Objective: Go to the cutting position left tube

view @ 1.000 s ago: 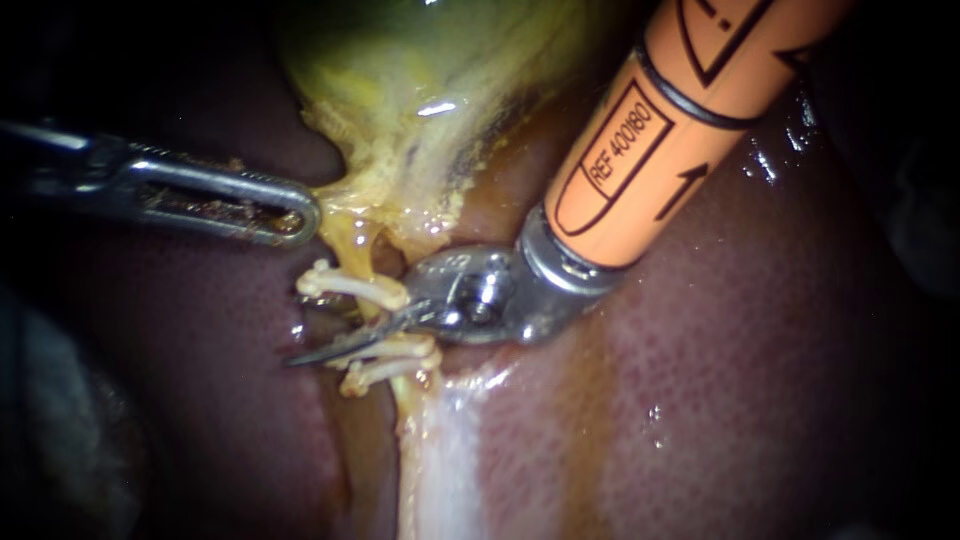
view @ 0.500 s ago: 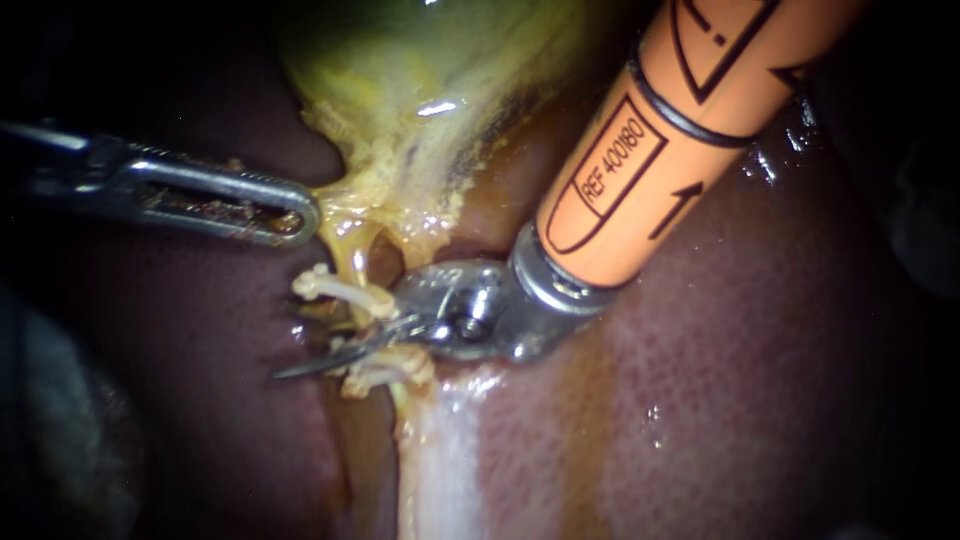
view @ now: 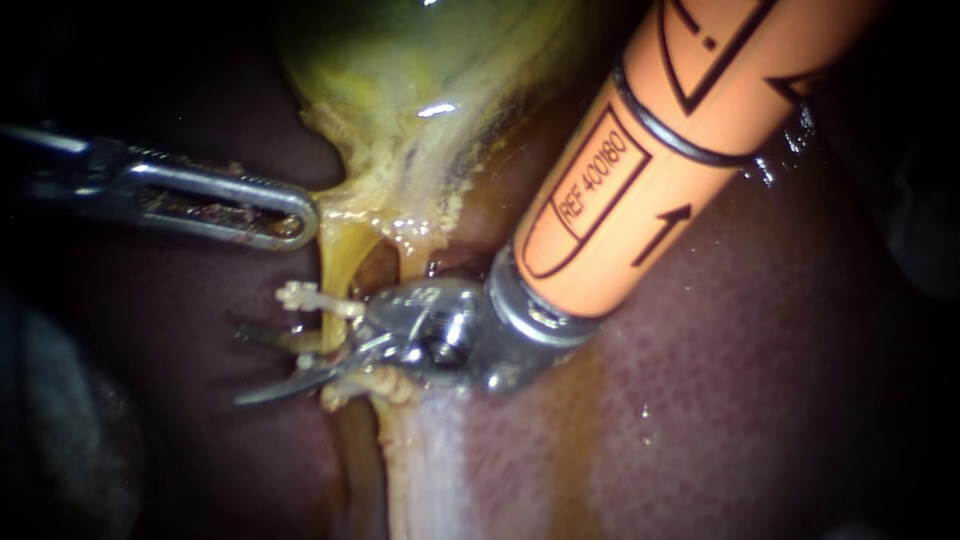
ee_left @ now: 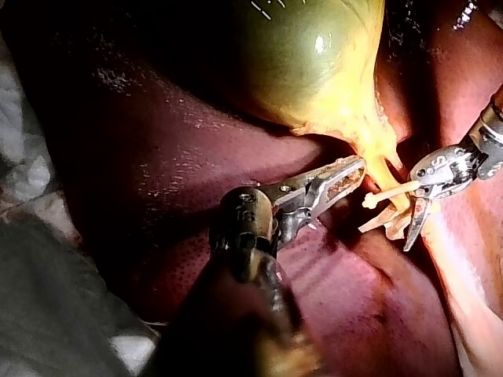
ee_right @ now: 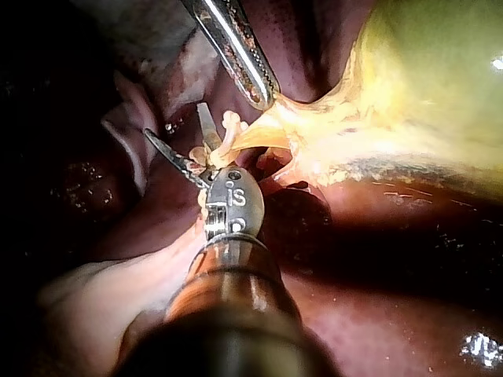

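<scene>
Jaws of right instrument (view: 248, 365) open wide astride left tube (view: 336, 268), centre-left; left instrument (view: 303, 217) jaws clamped on gallbladder (view: 420, 70) edge

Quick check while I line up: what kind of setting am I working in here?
Probably a bench-top surgical practice setup: the liver and gallbladder lie exposed beside what looks like cloth, with the left instrument and right instrument at a clipped tube.

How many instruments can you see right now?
2. The left instrument grips the gallbladder at its neck; the right instrument has open blades astride the tube between clips.
</scene>
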You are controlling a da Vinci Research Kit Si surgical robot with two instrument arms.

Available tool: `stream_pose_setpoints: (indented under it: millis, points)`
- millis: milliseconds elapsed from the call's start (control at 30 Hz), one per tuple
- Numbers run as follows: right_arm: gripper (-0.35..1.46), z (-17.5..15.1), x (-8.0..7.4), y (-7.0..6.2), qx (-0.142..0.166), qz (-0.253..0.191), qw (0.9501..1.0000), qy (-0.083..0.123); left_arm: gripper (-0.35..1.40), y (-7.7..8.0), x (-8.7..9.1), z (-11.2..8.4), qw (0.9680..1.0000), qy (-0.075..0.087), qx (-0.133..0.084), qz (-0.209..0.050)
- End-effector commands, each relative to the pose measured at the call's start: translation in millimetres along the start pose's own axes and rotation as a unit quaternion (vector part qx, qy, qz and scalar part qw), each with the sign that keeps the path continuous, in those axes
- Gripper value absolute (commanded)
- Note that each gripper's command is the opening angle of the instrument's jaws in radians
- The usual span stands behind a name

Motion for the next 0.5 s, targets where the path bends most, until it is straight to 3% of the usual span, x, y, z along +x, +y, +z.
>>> stream_pose_setpoints:
  millis: [33,500]
  points:
    - [1.25,0.0,0.0,0.0,0.001,0.0,1.0,0.001,-0.35,0.0,0.0,0.0,1.0,0.0,0.0,0.0]
    - [1.25,0.0,0.0,0.1,0.001,0.0,1.0,0.0,-0.35,-0.1,0.0,0.1,1.0,0.0,0.0,0.0]
